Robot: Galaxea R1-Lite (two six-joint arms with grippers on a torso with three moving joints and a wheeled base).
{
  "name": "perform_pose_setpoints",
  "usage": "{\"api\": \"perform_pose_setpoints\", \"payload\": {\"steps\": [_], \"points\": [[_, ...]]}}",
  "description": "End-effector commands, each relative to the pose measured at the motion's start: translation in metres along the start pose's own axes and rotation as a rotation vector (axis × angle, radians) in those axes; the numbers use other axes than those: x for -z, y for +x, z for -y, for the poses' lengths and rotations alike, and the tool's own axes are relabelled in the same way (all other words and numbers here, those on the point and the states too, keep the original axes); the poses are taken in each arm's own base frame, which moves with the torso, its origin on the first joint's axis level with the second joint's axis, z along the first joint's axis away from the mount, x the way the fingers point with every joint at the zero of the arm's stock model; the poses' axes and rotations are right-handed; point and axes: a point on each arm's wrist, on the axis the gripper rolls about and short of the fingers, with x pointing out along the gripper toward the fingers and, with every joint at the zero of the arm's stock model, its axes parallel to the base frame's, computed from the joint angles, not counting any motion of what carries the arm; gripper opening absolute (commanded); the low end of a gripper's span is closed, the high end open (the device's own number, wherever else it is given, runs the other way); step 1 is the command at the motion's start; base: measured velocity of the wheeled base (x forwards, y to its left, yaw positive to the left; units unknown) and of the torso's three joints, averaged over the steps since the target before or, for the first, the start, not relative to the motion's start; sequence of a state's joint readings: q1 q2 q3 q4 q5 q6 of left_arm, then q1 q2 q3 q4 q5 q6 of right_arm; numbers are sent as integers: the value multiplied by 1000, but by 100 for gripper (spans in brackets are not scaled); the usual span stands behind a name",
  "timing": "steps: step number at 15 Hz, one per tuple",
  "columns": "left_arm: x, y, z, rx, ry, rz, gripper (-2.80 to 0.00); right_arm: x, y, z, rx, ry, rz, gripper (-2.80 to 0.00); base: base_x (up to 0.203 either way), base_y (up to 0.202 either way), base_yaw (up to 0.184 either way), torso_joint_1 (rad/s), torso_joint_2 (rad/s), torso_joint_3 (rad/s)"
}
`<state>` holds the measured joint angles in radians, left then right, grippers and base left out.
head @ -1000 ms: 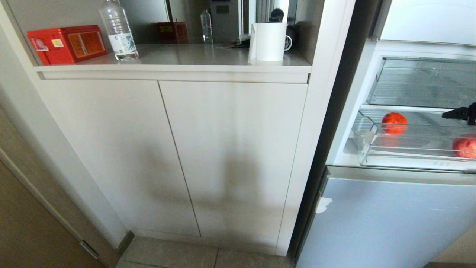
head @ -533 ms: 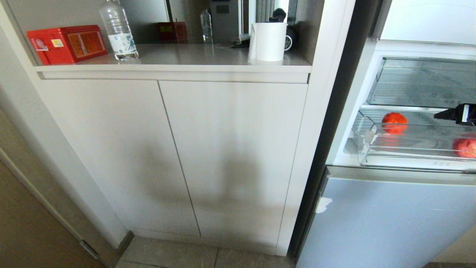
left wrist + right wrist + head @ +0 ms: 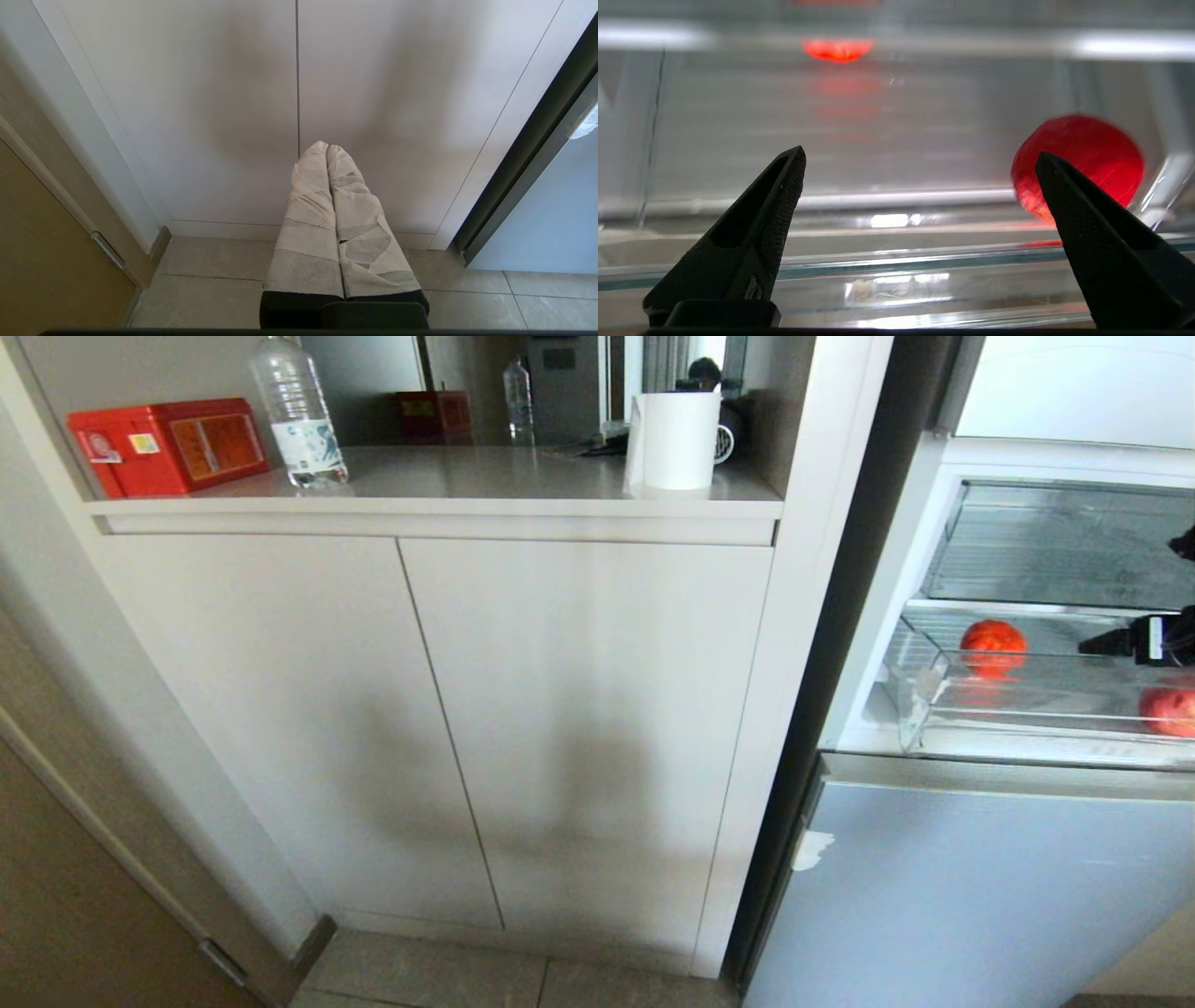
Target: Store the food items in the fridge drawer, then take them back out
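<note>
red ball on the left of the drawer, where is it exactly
In the head view, the red ball sits in the fridge drawer near its left end, left of the open right gripper.

We see two food items lying in the fridge drawer point(image 3: 920, 695). One red-orange ball point(image 3: 993, 642) sits toward the drawer's left end, far from its front lip, its colour mirrored faintly on the plastic below. The other red ball point(image 3: 1169, 709) lies well apart from it at the right, nearer the front and partly cut off by the picture's edge. The drawer is clear plastic, wide and shallow, with a ribbed floor, and sits pushed in inside the open fridge compartment.
</note>
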<state>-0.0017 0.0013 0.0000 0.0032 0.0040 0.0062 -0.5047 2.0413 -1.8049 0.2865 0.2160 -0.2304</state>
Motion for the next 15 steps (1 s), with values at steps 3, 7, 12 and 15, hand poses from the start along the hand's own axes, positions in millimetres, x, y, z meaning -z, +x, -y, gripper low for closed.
{"api": "perform_pose_setpoints", "payload": {"steps": [3,7,12,15], "points": [[0,0,0,0,0,0,-280,-3,-42,-6,-54,37,-216,0,0,0,0,0,0,0],[0,0,0,-1,0,0,-280,0,-68,1,-38,19,-277,0,0,0,0,0,0,0],[0,0,0,-1,0,0,-280,9,-85,21,19,36,-335,0,0,0,0,0,0,0],[0,0,0,-1,0,0,-280,14,-74,24,15,37,-354,0,0,0,0,0,0,0]]}}
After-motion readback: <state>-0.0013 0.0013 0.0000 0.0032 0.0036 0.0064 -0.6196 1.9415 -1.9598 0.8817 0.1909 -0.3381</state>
